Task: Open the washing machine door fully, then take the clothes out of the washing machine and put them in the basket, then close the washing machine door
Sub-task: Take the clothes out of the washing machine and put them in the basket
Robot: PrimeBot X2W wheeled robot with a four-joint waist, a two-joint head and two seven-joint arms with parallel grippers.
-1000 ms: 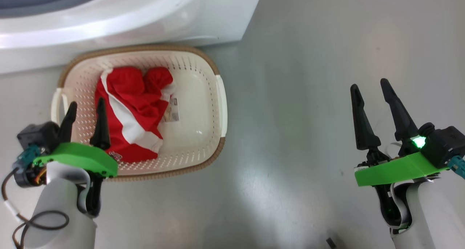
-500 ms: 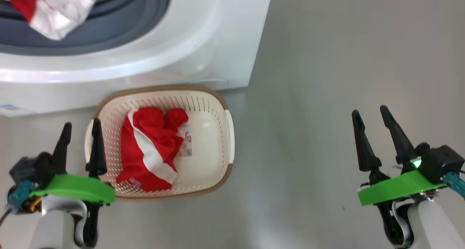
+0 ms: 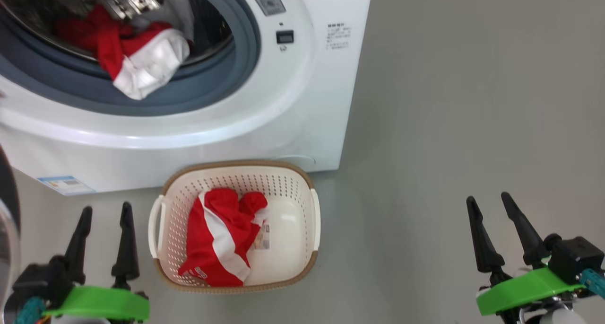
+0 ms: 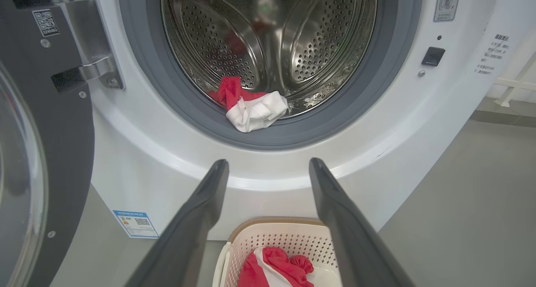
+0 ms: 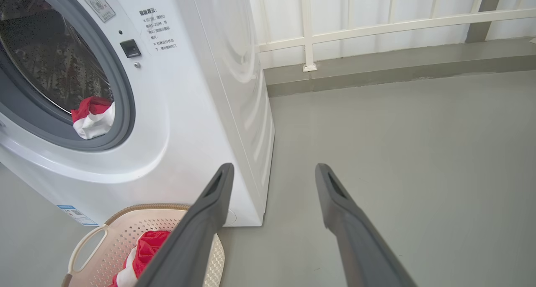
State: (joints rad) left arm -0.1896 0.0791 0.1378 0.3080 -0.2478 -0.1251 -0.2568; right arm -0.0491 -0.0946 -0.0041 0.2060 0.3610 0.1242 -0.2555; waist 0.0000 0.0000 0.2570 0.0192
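The white washing machine [image 3: 293, 106] stands open, its door [image 4: 37, 153] swung out to the left with the black rim and glass showing. A red and white garment [image 3: 137, 59] lies at the drum's front lip, draped over the grey ring [image 4: 251, 109]. The cream basket [image 3: 302, 182] sits on the floor before the machine with another red and white garment [image 3: 220, 234] inside. My left gripper [image 3: 104, 213] hovers open just left of the basket, empty. Far to the right my right gripper [image 3: 491, 201] is open and empty over bare floor.
Grey floor [image 3: 449, 125] stretches to the right of the machine. A white railing [image 5: 377, 27] on a low grey kerb runs behind it. A blue label [image 3: 64, 184] is stuck low on the machine's front.
The head camera has tilted up, so the drum and the garment in it came into view and the basket slid down the picture. Both grippers stay open and empty.
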